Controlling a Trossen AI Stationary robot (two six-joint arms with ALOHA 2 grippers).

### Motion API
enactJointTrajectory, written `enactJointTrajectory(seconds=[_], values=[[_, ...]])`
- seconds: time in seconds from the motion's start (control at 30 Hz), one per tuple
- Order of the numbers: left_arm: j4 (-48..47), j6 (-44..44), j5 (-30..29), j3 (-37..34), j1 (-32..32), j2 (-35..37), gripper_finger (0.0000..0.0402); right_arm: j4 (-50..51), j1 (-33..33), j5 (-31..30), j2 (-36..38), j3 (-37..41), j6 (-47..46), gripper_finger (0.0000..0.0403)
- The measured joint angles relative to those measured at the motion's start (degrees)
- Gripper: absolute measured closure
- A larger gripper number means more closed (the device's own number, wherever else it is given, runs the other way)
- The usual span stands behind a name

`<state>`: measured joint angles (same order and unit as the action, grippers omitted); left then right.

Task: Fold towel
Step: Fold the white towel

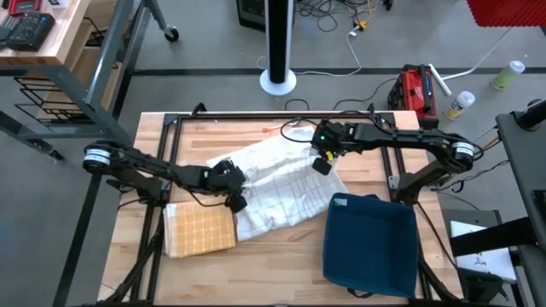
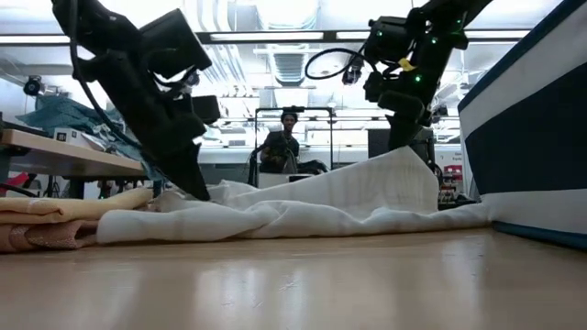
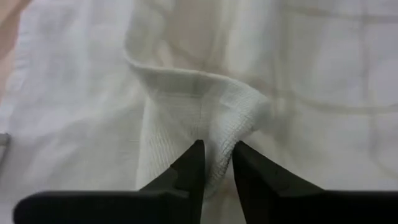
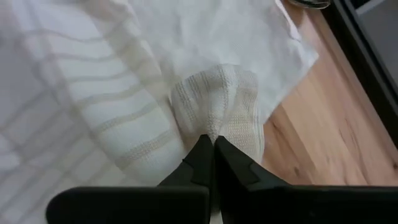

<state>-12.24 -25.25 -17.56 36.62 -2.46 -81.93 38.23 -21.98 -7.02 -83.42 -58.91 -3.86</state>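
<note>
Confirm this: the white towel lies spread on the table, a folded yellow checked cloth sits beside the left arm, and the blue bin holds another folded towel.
Not quite. The high view shows the blue bin empty. The rest stands: the white towel lies on the table, and the folded yellow checked cloth sits beside the left arm.

towel [image 1: 281,189] mid-table | folded cloth [image 1: 200,230] left | bin [image 1: 368,241] right

White waffle-weave cloth towel [image 1: 281,183], smooth pale wood table [image 1: 281,264], matt black plastic hand [image 3: 214,158].
</note>
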Motion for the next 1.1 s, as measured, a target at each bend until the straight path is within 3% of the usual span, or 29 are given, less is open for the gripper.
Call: enactJointTrajectory(seconds=[0.13, 0.3, 0.43, 0.57, 0.77, 0.93, 1.1], values=[[2.49, 1.89, -1.66, -0.02, 0.07, -1.78, 0.0332, -0.08, -0.02, -0.78, 0.58, 0.49, -0.06, 0.0403], [4.28, 2.67, -4.36, -0.02, 0.00, -1.63, 0.0393, -0.26, 0.02, -1.20, 1.12, 0.43, -0.03, 0.0403], [2.62, 1.74, -7.30, 0.26, -1.12, 0.33, 0.0400, -0.48, 0.03, -2.74, 1.51, -0.22, 0.46, 0.0403], [-6.32, -1.18, -11.81, 2.10, -2.82, 2.81, 0.0400, -1.12, 0.09, -5.39, 1.47, -2.23, 1.39, 0.0403], [-29.43, -11.54, -18.76, 5.94, -3.69, 5.92, 0.0401, -4.07, -0.35, -8.99, -0.68, -5.12, 2.78, 0.0403], [-32.19, -12.23, -19.99, 6.01, -3.12, 6.31, 0.0401, -7.59, -0.96, -11.01, -5.52, -6.75, 4.20, 0.0403], [-34.10, -15.68, -26.13, 5.92, -1.72, 5.19, 0.0401, -10.23, -1.42, -19.85, -11.47, -8.53, 6.33, 0.0403]])
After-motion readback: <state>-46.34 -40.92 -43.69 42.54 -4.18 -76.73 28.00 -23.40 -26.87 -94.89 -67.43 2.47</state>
